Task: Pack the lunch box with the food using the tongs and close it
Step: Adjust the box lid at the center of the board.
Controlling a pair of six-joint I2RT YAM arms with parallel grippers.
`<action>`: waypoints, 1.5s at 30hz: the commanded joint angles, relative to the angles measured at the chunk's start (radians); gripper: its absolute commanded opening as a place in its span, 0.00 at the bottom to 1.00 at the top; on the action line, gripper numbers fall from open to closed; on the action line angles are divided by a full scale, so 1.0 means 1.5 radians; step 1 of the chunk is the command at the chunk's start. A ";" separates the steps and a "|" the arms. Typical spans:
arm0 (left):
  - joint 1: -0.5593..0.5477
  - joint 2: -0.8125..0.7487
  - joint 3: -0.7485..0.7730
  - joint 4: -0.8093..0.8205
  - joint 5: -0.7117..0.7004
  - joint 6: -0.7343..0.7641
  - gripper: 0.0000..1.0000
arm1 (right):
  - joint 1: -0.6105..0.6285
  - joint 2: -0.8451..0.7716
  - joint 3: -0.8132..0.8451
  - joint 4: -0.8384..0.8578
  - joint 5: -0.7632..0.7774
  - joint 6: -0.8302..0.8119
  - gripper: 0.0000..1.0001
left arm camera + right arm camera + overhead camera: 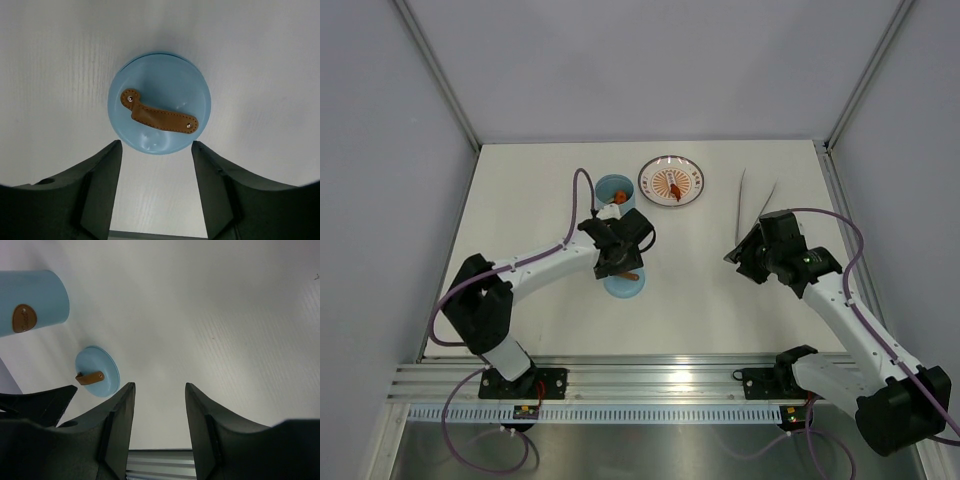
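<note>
1 lunch box (599,188), 1 plate (671,161), 1 tongs (741,205) near desk (550,180) far edge; 1 lid (160,100) mid-desk. Left gripper (156,146), right gripper (160,387): jaws apart, empty.

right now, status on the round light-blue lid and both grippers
Left gripper open, over round light-blue plastic lid. Right gripper open, empty. Tall light-blue lunch box uncapped. Slim silver metal tongs lying aside, nothing blocking.

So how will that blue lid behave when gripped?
The lid looks like smooth, rigid plastic, so probably light and somewhat slippery at its rim. Its brown strap seems flexible, perhaps giving under a pinch.
</note>
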 commanded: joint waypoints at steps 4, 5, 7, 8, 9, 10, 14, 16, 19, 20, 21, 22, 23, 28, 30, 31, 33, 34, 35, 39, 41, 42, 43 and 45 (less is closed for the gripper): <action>0.008 0.024 0.016 -0.029 -0.073 -0.183 0.73 | -0.006 0.001 0.024 0.021 -0.013 -0.020 0.52; 0.009 0.031 0.016 -0.029 -0.068 -0.186 0.74 | -0.006 0.000 0.024 0.023 -0.014 -0.023 0.52; 0.009 0.036 0.015 -0.023 -0.059 -0.193 0.73 | -0.005 -0.003 0.023 0.023 -0.014 -0.024 0.52; 0.009 0.037 0.015 -0.021 -0.059 -0.197 0.72 | -0.006 -0.003 0.022 0.023 -0.014 -0.027 0.53; 0.009 0.037 0.013 -0.017 -0.060 -0.204 0.66 | -0.005 -0.003 0.021 0.023 -0.014 -0.030 0.52; 0.009 0.039 0.009 -0.012 -0.066 -0.206 0.62 | -0.006 -0.003 0.020 0.023 -0.014 -0.030 0.52; 0.009 0.045 -0.001 -0.001 -0.058 -0.227 0.57 | -0.006 -0.001 0.012 0.029 -0.034 -0.032 0.53; 0.010 0.054 0.001 -0.002 -0.056 -0.236 0.58 | -0.006 -0.003 0.008 0.029 -0.035 -0.031 0.53; 0.010 0.068 0.002 0.002 -0.056 -0.240 0.63 | -0.006 -0.005 0.004 0.034 -0.038 -0.032 0.53; 0.010 0.072 0.004 0.004 -0.055 -0.239 0.69 | -0.006 -0.005 0.003 0.034 -0.040 -0.033 0.53; 0.009 0.075 0.004 0.007 -0.054 -0.237 0.70 | -0.006 -0.003 0.003 0.034 -0.041 -0.032 0.53; 0.009 0.077 0.004 0.007 -0.053 -0.237 0.71 | -0.006 -0.002 0.002 0.035 -0.042 -0.035 0.53; 0.009 0.080 0.004 0.007 -0.053 -0.239 0.70 | -0.006 -0.002 0.000 0.036 -0.042 -0.034 0.53; 0.010 0.091 0.004 0.005 -0.058 -0.241 0.59 | -0.006 -0.001 -0.008 0.050 -0.050 -0.033 0.53; 0.009 0.094 0.004 0.005 -0.058 -0.237 0.46 | -0.006 -0.001 -0.008 0.050 -0.052 -0.034 0.53; 0.010 0.093 0.003 0.005 -0.059 -0.234 0.41 | -0.006 -0.001 -0.008 0.049 -0.051 -0.035 0.53; 0.010 0.093 0.002 0.024 -0.056 -0.193 0.31 | -0.006 -0.003 -0.009 0.049 -0.050 -0.036 0.53; 0.009 0.094 0.003 0.031 -0.047 -0.173 0.28 | -0.006 -0.004 -0.010 0.049 -0.050 -0.036 0.53; 0.010 0.097 0.006 0.029 -0.043 -0.143 0.26 | -0.006 -0.005 -0.011 0.049 -0.049 -0.037 0.53; 0.011 0.102 0.000 0.046 0.018 -0.032 0.17 | -0.006 -0.008 -0.018 0.053 -0.051 -0.035 0.53; 0.011 0.096 -0.007 0.063 0.033 -0.002 0.17 | -0.006 -0.008 -0.019 0.054 -0.051 -0.036 0.53; 0.012 0.085 -0.013 0.071 0.043 0.012 0.17 | -0.005 -0.008 -0.019 0.053 -0.051 -0.036 0.53; 0.011 0.078 -0.026 0.085 0.056 0.054 0.20 | -0.006 -0.007 -0.019 0.053 -0.051 -0.037 0.53; 0.012 0.070 -0.037 0.111 0.088 0.087 0.35 | -0.006 -0.005 -0.019 0.055 -0.053 -0.038 0.53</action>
